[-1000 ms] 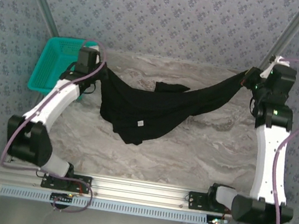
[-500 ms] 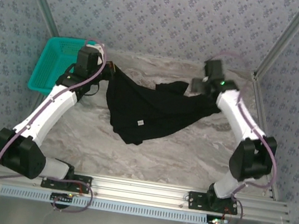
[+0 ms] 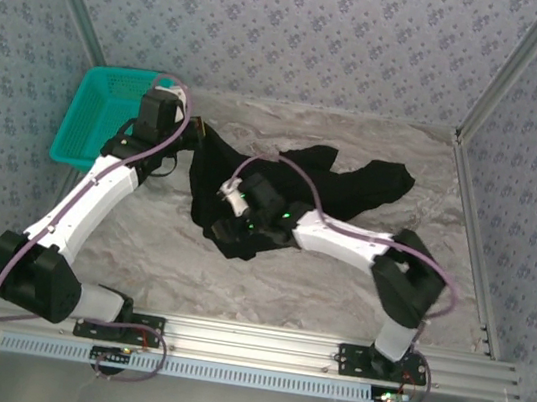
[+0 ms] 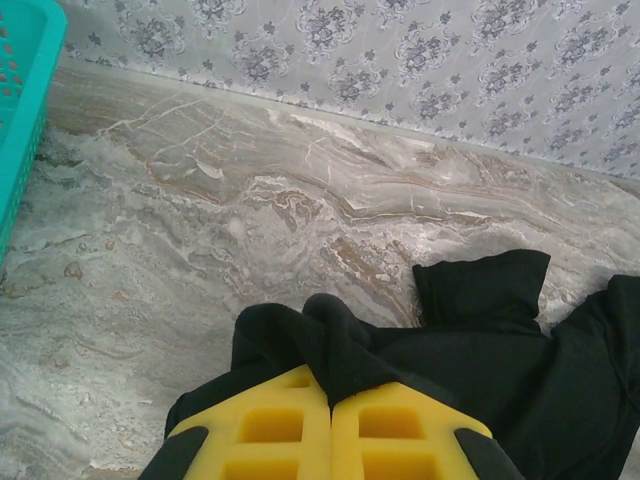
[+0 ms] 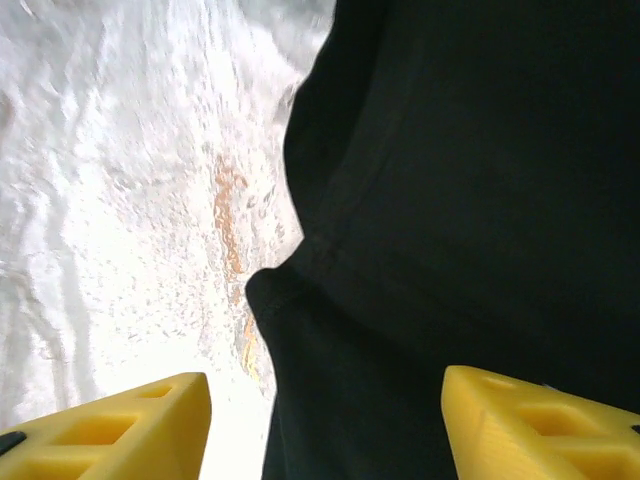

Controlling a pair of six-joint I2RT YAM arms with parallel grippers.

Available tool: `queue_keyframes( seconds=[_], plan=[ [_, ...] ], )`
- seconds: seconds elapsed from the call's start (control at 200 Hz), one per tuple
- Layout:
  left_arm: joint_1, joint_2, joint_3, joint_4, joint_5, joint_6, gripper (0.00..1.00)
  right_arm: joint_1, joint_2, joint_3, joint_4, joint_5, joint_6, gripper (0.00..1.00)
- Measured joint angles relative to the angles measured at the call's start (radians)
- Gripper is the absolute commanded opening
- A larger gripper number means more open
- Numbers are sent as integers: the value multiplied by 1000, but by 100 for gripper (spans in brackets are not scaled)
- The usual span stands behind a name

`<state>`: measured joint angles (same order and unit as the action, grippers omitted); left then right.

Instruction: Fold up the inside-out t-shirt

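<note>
barely begun, by the look of it. inside-out t-shirt [image 3: 295, 190] stretched loosely lengthwise across the marble table [image 3: 337, 282], left end lifted, toward the far side, just right of the teal basket [image 3: 94, 119]. no flat spread, no clean crease anywhere.

left gripper [image 4: 330, 415] pinched shut on a ridge of black cloth at the shirt's far-left corner. right gripper [image 5: 325, 440] low over the shirt's near-left edge, fingers well apart with cloth under the gap, clamping nothing (no pinch to be seen).

left to do, judging from this: spread the cloth flat, then every fold.

hard to make out: which face is up, with plain black everywhere visible and no print or text to be found. impossible to tell whether the right fingertips touch the cloth. collar and hem lost in the folds. right wrist view blurred.
</note>
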<state>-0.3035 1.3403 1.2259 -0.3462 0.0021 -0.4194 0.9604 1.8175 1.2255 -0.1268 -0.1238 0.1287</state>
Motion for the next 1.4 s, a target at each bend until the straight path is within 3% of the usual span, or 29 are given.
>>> queue_keyframes(
  seconds=[0.1, 0.3, 0.515, 0.68, 0.869, 1.014, 1.114, 1.259, 1.404],
  plan=[
    [0, -1, 0, -3, -5, 4, 0, 30, 92, 50, 0, 3, -6, 64],
    [0, -5, 0, -3, -17, 11, 0, 47, 204, 174, -12, 35, -36, 47],
    [0, -5, 0, -3, -18, 11, 0, 47, 234, 204, -38, 48, -47, 68],
    [0, -5, 0, -3, -18, 11, 0, 58, 234, 204, -69, 49, -44, 68],
    [0, -5, 0, -3, -18, 18, 0, 77, 246, 209, -95, 65, -45, 34],
    [0, -5, 0, -3, -18, 18, 0, 73, 253, 219, -121, 85, -46, 0],
    [2, -5, 0, -3, -18, 18, 0, 59, 242, 216, -135, 87, -50, 0],
    [11, -5, -1, -3, -18, 18, 0, -2, 48, 79, -166, 63, -41, 0],
    [16, -4, -5, 1, -5, 18, 0, -200, -404, -95, -208, -3, 17, 0]
  ],
)
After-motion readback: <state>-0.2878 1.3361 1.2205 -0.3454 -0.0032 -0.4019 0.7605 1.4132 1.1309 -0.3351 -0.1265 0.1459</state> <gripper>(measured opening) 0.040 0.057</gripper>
